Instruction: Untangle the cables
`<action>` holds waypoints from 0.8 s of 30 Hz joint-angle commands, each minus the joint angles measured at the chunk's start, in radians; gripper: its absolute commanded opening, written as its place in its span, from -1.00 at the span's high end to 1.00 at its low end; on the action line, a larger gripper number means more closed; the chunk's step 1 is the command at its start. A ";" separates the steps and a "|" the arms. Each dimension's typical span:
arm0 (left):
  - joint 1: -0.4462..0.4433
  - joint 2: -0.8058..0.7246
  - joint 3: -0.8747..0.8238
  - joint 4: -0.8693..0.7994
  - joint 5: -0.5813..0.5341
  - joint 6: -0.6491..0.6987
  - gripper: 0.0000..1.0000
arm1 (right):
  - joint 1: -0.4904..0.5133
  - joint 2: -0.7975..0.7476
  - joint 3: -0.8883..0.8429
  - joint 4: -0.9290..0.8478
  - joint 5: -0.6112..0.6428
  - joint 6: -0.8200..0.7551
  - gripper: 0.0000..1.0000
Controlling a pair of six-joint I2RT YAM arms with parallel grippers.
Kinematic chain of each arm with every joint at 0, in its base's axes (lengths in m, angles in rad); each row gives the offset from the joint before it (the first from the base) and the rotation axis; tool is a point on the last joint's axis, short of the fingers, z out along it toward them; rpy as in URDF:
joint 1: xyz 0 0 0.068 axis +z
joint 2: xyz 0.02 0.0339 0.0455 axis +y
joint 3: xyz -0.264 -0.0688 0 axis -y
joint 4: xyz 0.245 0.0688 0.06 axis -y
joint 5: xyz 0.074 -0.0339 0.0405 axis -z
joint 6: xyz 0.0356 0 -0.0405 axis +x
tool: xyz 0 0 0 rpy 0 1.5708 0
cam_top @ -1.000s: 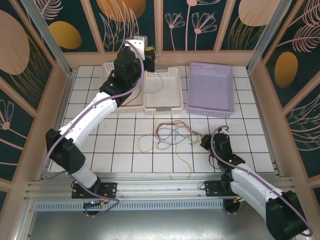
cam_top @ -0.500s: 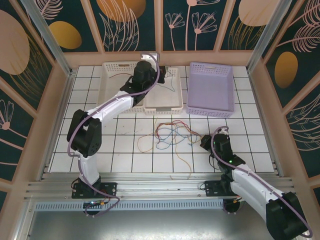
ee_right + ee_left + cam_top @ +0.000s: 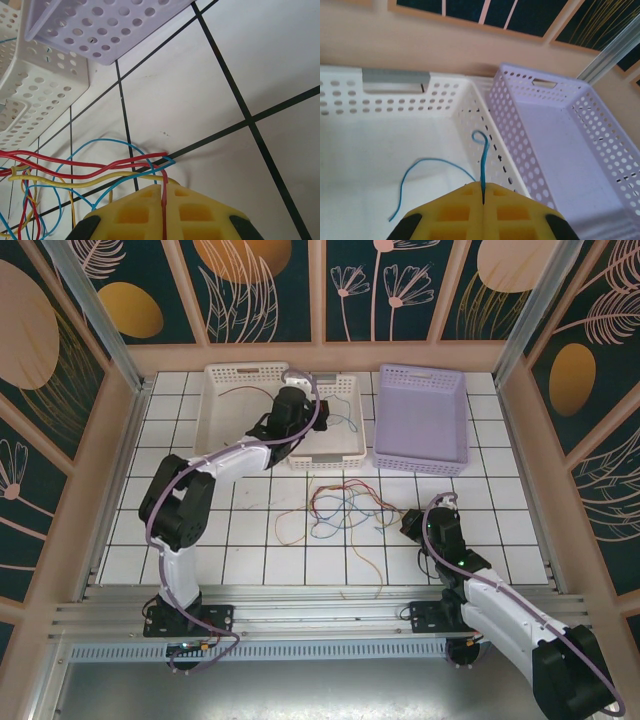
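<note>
Tiled tabletop [image 3: 250, 540]: left fingers [image 3: 450, 212] clamp blue cable [image 3: 483, 165] over basket [image 3: 395, 95], right fingers [image 3: 130, 215] apparently clamp red cable [image 3: 164, 180].

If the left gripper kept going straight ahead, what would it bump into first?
Probably the side wall of the white basket, just past the blue wire that the left gripper pinches. The purple basket sits beyond; depth is hard to judge.

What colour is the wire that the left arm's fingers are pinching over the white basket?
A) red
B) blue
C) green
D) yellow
B: in the left wrist view a blue wire comes straight out from between the left arm's fingers, which are shut on it above a white basket.
</note>
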 commanded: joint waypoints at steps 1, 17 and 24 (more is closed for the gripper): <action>0.004 0.032 -0.008 -0.007 0.017 -0.033 0.93 | 0.000 -0.002 -0.014 0.024 -0.012 -0.025 1.00; 0.005 0.028 0.057 -0.169 -0.052 0.001 -0.12 | 0.000 0.001 -0.013 0.022 -0.011 -0.023 1.00; 0.003 -0.086 0.053 -0.243 0.019 -0.007 -0.52 | 0.000 0.002 -0.012 0.021 -0.011 -0.022 1.00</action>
